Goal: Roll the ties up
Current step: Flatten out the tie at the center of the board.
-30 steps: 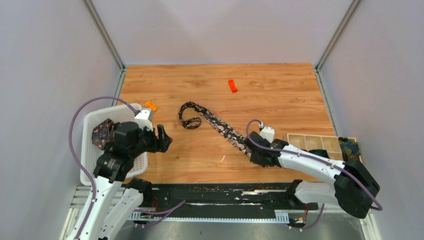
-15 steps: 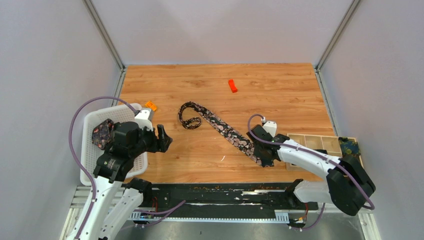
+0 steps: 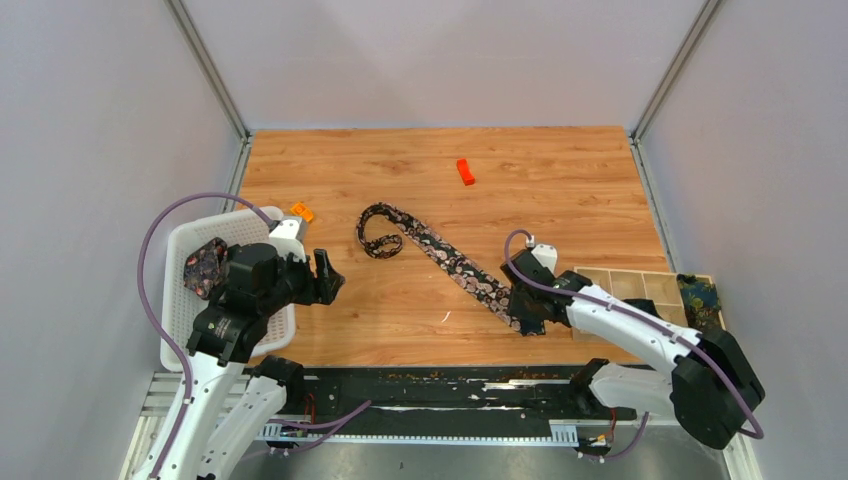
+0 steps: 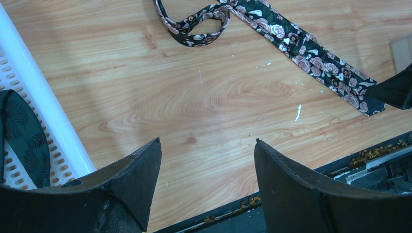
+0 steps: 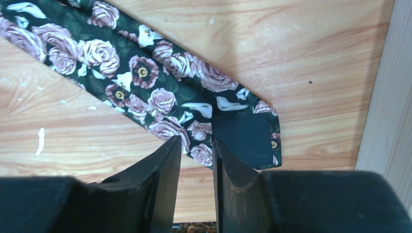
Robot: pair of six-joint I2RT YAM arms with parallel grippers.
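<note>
The floral tie (image 3: pixel 440 258) lies flat on the wooden table (image 3: pixel 560 190). In the top view it runs diagonally from a curled narrow end at centre-left down to its wide end at lower right. That wide end sits right at the right gripper (image 5: pixel 197 143), whose fingers stand only a narrow slit apart over the fabric and, as far as I can see, hold nothing. The left gripper (image 3: pixel 325 275) hangs wide open and empty beside the white basket (image 3: pixel 180 310), well apart from the strip, so the right arm is plainly nearer. Any roll would travel up-left along the tie. The wooden divided tray (image 3: pixel 625 283) crowds the gripper's right. Both orange blocks (image 3: pixel 465 172) lie clear of that line.
</note>
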